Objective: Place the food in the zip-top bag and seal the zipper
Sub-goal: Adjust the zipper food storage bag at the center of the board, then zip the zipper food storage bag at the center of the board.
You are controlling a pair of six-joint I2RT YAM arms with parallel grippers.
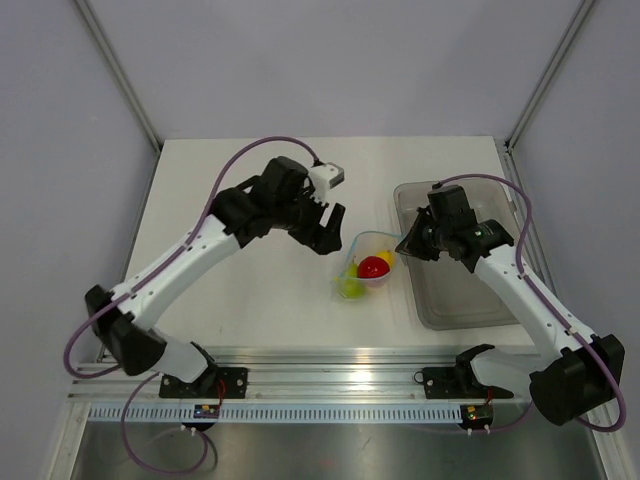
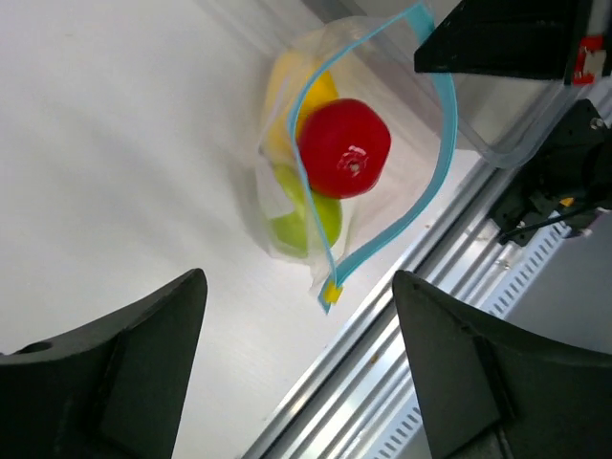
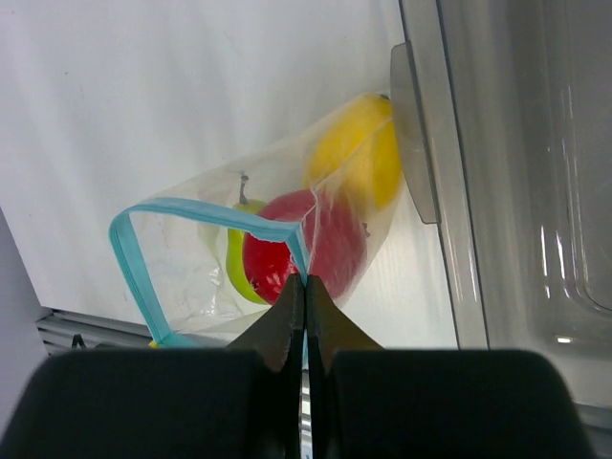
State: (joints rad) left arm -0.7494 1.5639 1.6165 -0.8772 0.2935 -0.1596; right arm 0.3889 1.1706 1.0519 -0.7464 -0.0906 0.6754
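Observation:
The clear zip-top bag (image 1: 366, 262) lies on the white table, mouth open, with the red fruit (image 1: 373, 267), the yellow fruit (image 1: 387, 259) and the yellow-green fruit (image 1: 350, 287) inside it. Its light-blue zipper (image 2: 442, 143) gapes in a loop. My right gripper (image 1: 407, 240) is shut on the zipper's right end (image 3: 302, 251); the fruits show behind it in the right wrist view (image 3: 304, 251). My left gripper (image 1: 328, 233) is open and empty, just left of and above the bag. The bag (image 2: 316, 172) lies ahead of its fingers (image 2: 143, 354).
A grey translucent bin (image 1: 462, 256) stands right of the bag, under my right arm. The table's metal front rail (image 1: 330, 352) runs along the near edge. Frame posts rise at the back corners.

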